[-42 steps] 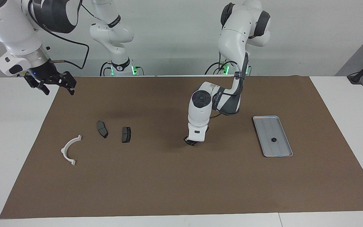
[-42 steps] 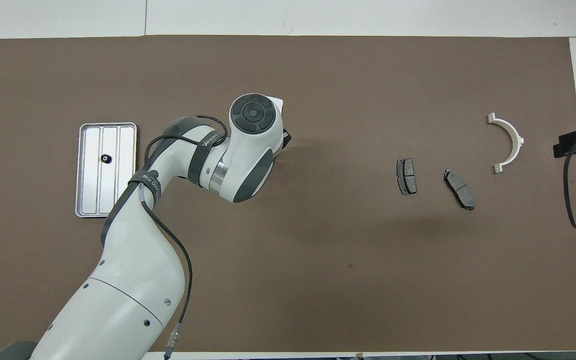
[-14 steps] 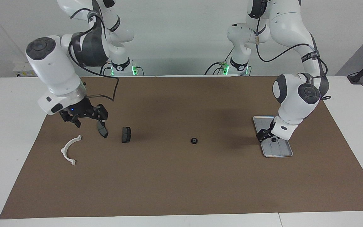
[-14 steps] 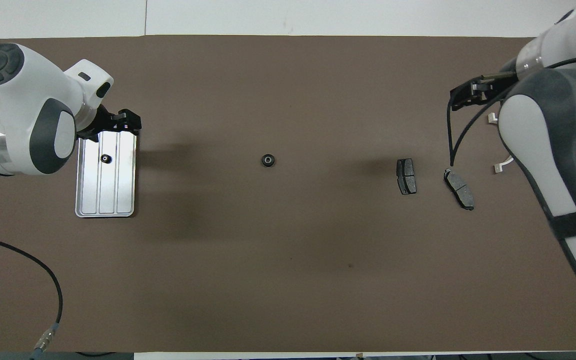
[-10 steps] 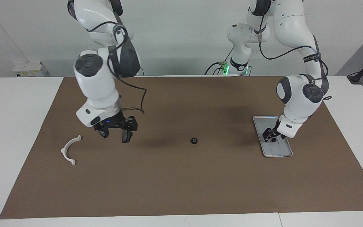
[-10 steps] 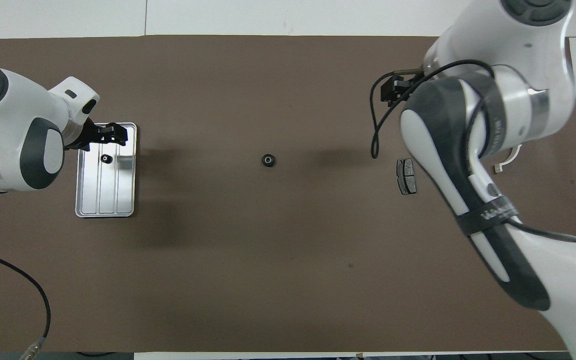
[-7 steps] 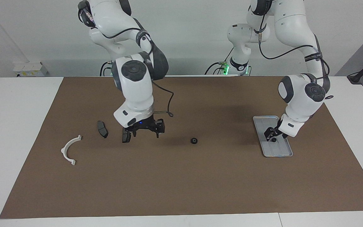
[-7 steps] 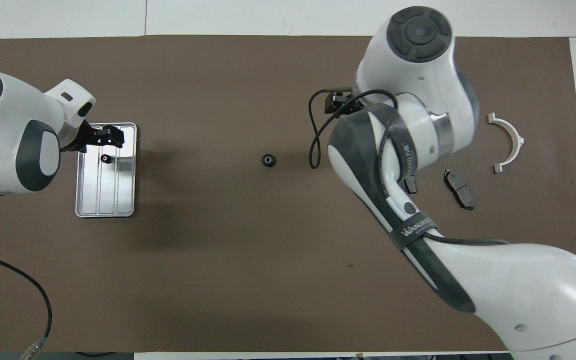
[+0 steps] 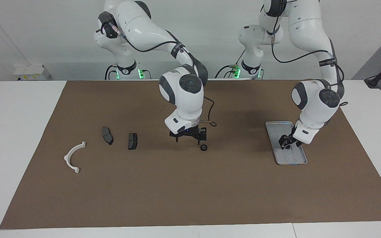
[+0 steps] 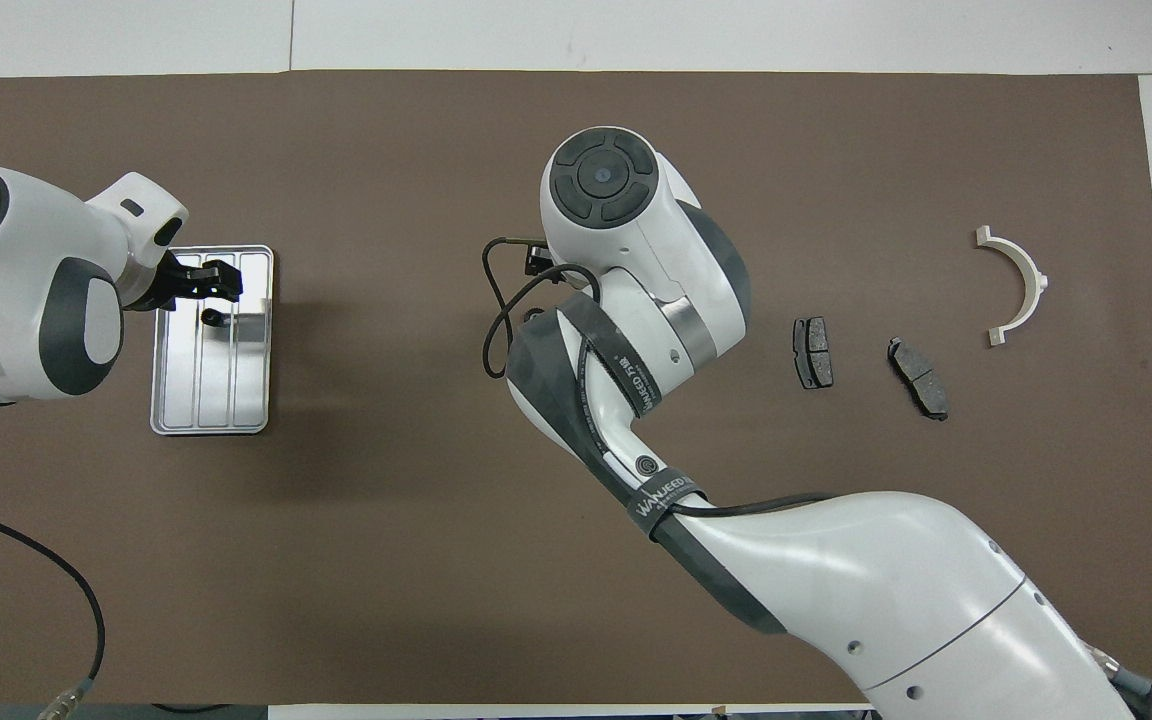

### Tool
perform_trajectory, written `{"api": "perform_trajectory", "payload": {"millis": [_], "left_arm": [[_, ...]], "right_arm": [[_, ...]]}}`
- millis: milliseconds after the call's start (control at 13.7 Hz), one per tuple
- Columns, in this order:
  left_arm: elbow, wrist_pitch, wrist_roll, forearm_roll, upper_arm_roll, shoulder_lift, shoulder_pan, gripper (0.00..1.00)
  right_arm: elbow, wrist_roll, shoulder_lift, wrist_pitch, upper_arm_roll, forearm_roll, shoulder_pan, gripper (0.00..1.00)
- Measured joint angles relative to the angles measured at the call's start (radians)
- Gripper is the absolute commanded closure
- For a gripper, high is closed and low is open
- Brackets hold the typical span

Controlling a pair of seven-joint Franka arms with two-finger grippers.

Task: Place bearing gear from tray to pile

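Brown mat (image 9: 190, 198): it covers most of the table, and every part lies on it.
Tray (image 9: 294, 158): it lies flat at the left arm's end of the table, well apart from the pile. That is likely why both arms share the job.
Pile: a white bracket (image 9: 73, 157) and two dark brake pads (image 9: 107, 135) lie loose at the right arm's end of the table. The gears should end up here.
Right gripper (image 9: 188, 138): it is low over the middle of the mat, just beside the gear on the mat. Its two fingers are apart and hold nothing. It looks ready to come down on that gear.
Left gripper (image 9: 287, 142): it is down low over the tray, right at the gear in the tray. Its two fingers are apart.
Gear on the mat (image 9: 203, 147): small, round and black. It lies flat between the tray and the pile. I think this is a halfway spot that both arms can reach.
Gear in the tray (image 10: 211, 317): small and black, on the tray's ridges, next to the left gripper. It has not been lifted yet.
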State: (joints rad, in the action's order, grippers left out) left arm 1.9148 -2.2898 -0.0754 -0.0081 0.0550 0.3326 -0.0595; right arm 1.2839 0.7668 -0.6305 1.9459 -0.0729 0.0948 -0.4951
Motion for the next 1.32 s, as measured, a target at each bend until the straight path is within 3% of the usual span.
{"api": "perform_trajectory", "payload": {"millis": [293, 512, 1171, 1317], "left_arm": [[0.030, -0.034, 0.001, 0.000, -0.001, 0.002, 0.013, 0.24], [0.053, -0.058, 0.001, 0.000, -0.002, 0.004, 0.015, 0.31], [0.075, -0.061, 0.000, 0.000, -0.005, 0.005, 0.015, 0.35], [0.076, -0.063, -0.001, 0.000, -0.005, 0.005, 0.015, 0.45]], "right_arm": [[-0.004, 0.011, -0.013, 0.038, -0.002, -0.014, -0.016, 0.00], [-0.004, 0.017, -0.034, 0.049, -0.004, -0.037, -0.040, 0.00], [-0.005, 0.028, -0.098, 0.165, -0.004, -0.057, -0.066, 0.00], [-0.004, 0.028, -0.108, 0.186, -0.004, -0.057, -0.066, 0.00]]}}
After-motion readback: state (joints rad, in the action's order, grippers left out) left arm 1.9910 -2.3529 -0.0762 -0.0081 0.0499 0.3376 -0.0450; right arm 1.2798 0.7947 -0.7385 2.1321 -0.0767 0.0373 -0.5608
